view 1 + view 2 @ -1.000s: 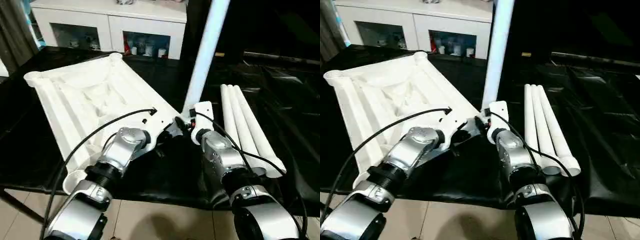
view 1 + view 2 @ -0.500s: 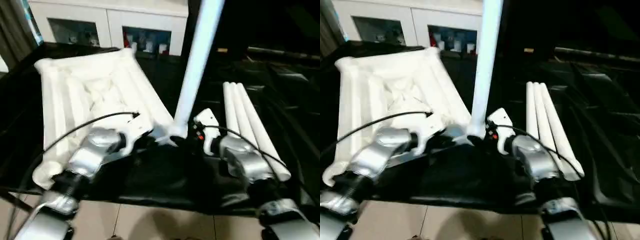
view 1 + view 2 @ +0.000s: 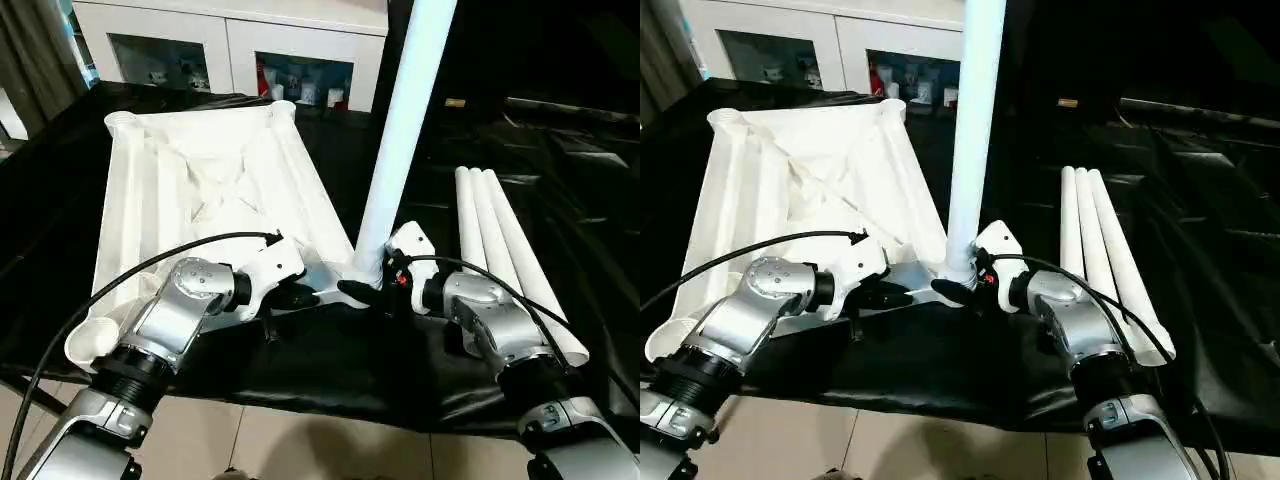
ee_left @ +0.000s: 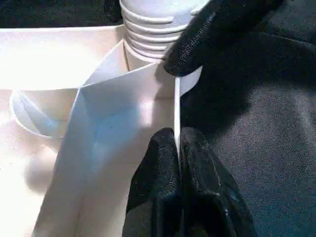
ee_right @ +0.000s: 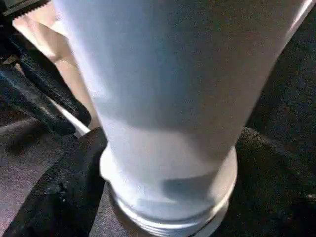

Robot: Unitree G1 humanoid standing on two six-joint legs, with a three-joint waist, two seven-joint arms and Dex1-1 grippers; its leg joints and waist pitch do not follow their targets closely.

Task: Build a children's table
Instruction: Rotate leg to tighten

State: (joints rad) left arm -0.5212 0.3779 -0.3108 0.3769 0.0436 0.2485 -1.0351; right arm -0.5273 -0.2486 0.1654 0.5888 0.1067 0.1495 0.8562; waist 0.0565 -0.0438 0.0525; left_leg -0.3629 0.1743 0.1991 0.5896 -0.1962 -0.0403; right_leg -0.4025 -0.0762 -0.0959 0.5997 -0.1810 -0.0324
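White tabletop, ribbed underside up, lies on the black-covered table. One leg stands upright in the near corner socket, threads showing. Right gripper — fingers spread around the leg's base, grasping it. Left gripper — fingers pinched on the tabletop's thin edge wall, beside that socket. Three spare legs lie side by side to the right; white cabinet behind.
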